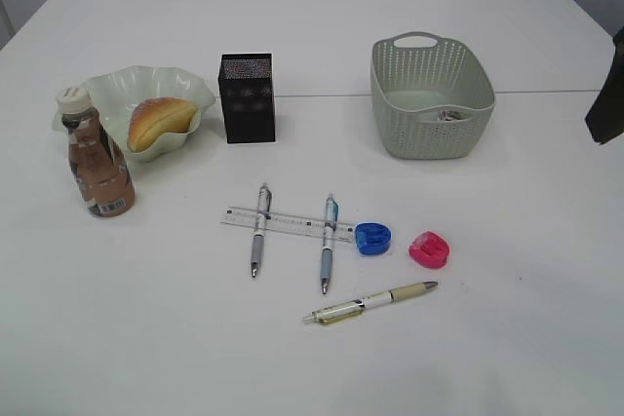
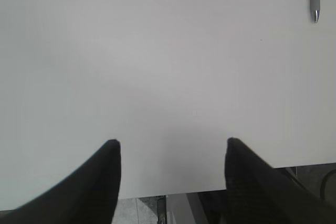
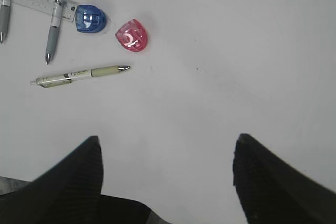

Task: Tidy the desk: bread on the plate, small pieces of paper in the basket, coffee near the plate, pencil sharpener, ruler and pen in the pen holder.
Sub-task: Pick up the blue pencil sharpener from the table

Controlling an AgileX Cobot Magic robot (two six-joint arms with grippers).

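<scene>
On the white table (image 1: 507, 338), far left, a coffee bottle (image 1: 96, 158) stood upright w/ its cream cap on, touching or just beside the front-left rim of a wavy pale-green plate (image 1: 115, 85). A bread roll (image 1: 159, 121) lay in that plate. Right of the plate stood a black pen holder (image 1: 247, 97), upright.

In front of it, near the table centre, a clear ruler (image 1: 288, 223) lay flat. Two grey pens crossed over it: the left pen (image 1: 258, 231) and a pen w/ blue clip (image 1: 328, 243). A blue pencil sharpener (image 1: 372, 238) touched the ruler's right end. A pink pencil sharpener (image 1: 429, 249) sat near it, apart. A cream pen (image 1: 370, 303) lay at a slant in front of both sharpeners.

Behind, on the right, was a grey-green basket (image 1: 390, 94) w/ a small piece of paper (image 1: 449, 115) inside.

The left gripper (image 2: 171, 148) hovered over bare table, jaws wide apart, holding nothing. The right gripper (image 3: 167, 145) was also wide, empty, above the table and well apart from the pink sharpener.
</scene>
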